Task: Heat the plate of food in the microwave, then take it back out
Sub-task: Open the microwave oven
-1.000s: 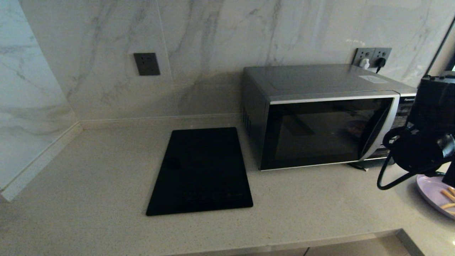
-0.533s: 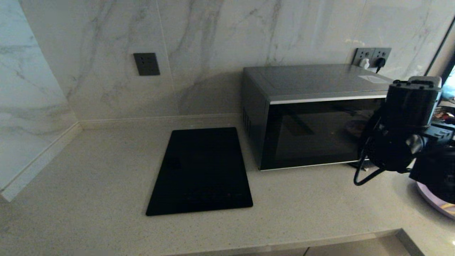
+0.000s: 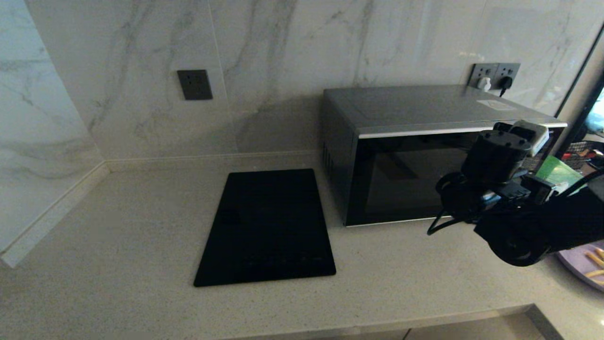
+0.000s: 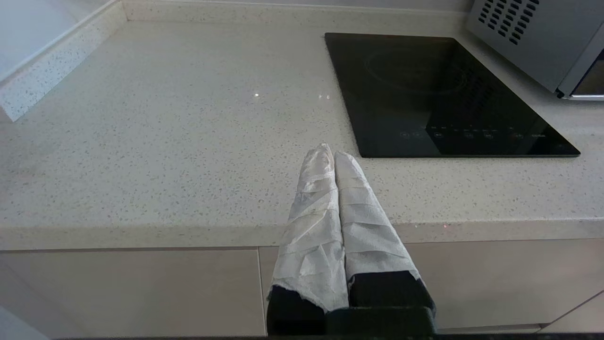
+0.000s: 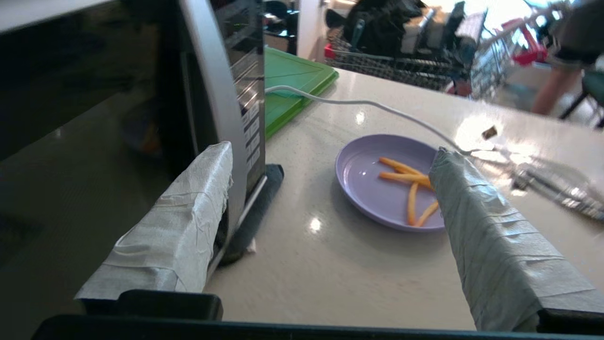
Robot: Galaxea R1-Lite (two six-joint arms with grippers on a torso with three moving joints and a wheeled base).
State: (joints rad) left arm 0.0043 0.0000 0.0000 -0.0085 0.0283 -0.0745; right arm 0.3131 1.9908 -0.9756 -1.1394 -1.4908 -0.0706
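Note:
The microwave [image 3: 424, 156] stands at the counter's right with its dark glass door closed. My right arm [image 3: 514, 222] hangs in front of its right end and hides the button panel in the head view. In the right wrist view my right gripper [image 5: 330, 153] is open and empty. One taped finger [image 5: 188, 222] lies against the door by the silver strip of the microwave [image 5: 222, 94]. The other finger [image 5: 476, 212] overlaps the rim of the plate of food [image 5: 377, 184]. That lavender plate [image 3: 583, 259] holds several orange sticks and rests on the counter right of the microwave.
A flat black panel [image 3: 269, 226] lies left of the microwave. A green board [image 5: 288, 80] lies beyond the microwave, and a white cable [image 5: 368, 104] runs across the counter behind the plate. My left gripper [image 4: 329, 153] is parked shut at the counter's front edge.
My right arm has swung left and down from over the plate to the front of the microwave's right end. The plate has not moved.

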